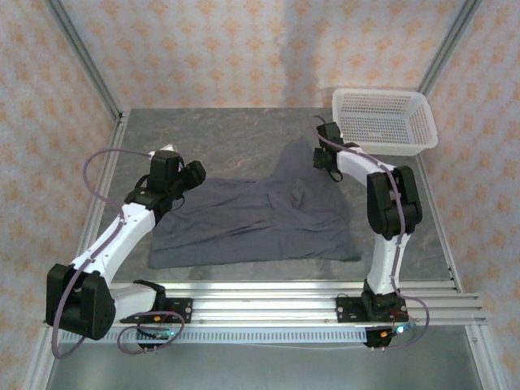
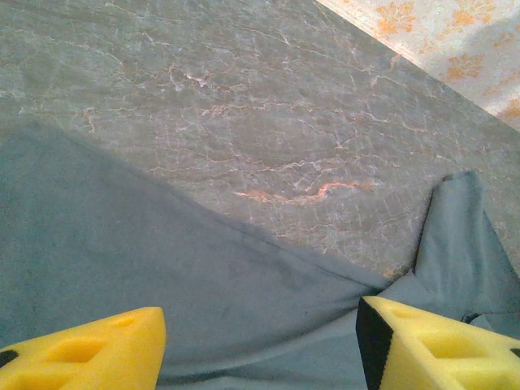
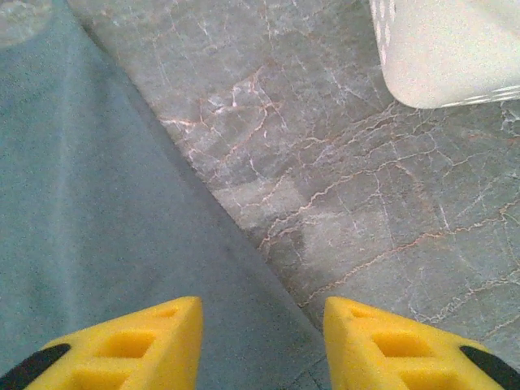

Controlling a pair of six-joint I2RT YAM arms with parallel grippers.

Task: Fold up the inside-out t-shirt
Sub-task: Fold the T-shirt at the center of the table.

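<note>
Shirt [image 1: 260, 219] lies spread on the worktop [image 1: 236, 134], centre of the top view. It's mostly flat with a few creases, and one part runs up to a peak toward the upper right. Left fingers [image 2: 89, 349] are wide apart with nothing between them, over the shirt's left end; in the left wrist view there's cloth across the lower half and bare worktop above. Right fingers [image 3: 138, 341] are also apart, gripping nothing, over the edge of the peak: cloth at left of the right wrist view, worktop at right. The left pair is clear of the cloth; can't tell if the right pair touches it. Basket [image 1: 382, 122] sits at upper right of the top view, apart from the shirt.
</note>
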